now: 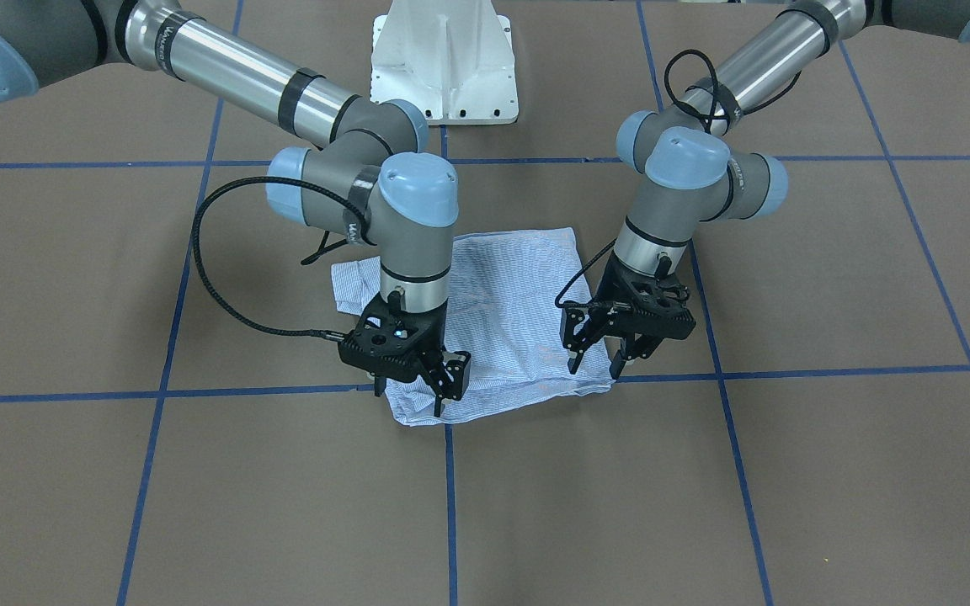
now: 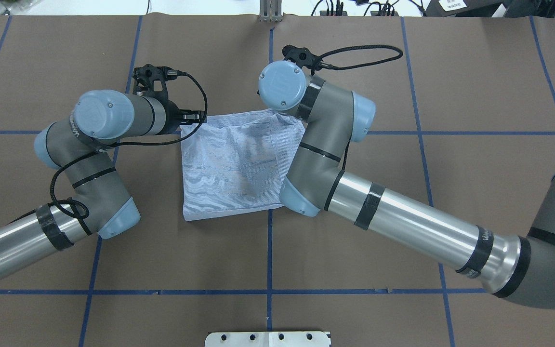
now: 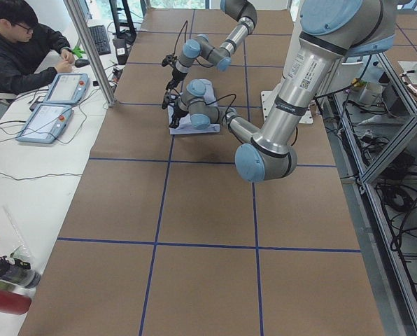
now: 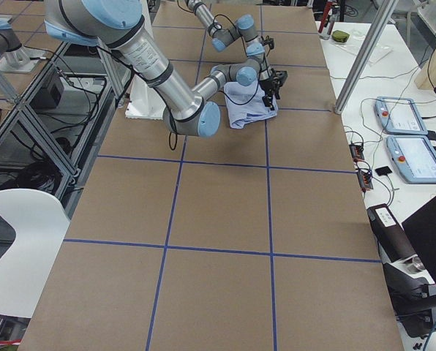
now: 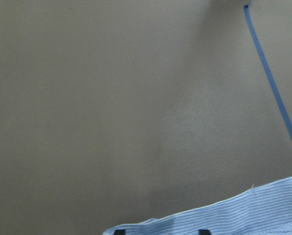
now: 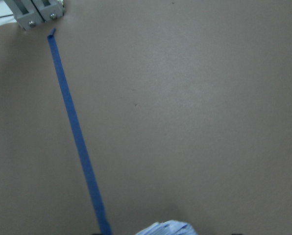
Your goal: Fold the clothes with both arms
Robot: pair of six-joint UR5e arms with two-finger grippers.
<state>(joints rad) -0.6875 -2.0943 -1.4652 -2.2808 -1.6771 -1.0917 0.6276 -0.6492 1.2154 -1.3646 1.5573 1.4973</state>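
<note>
The light blue-and-white striped shirt lies folded into a rough rectangle on the brown table. My left gripper is open, fingers pointing down at the shirt's corner on the operators' side. In the overhead view it sits at the shirt's far left corner. The left wrist view shows the shirt's edge at the bottom, with two dark fingertips apart on it. My right gripper is open over the other far corner. The overhead view hides it under the wrist. The right wrist view shows only a shirt corner.
The white pedestal base stands behind the shirt. Blue tape lines grid the table. A metal post bracket sits at the far table edge. An operator sits at a side desk with teach pendants.
</note>
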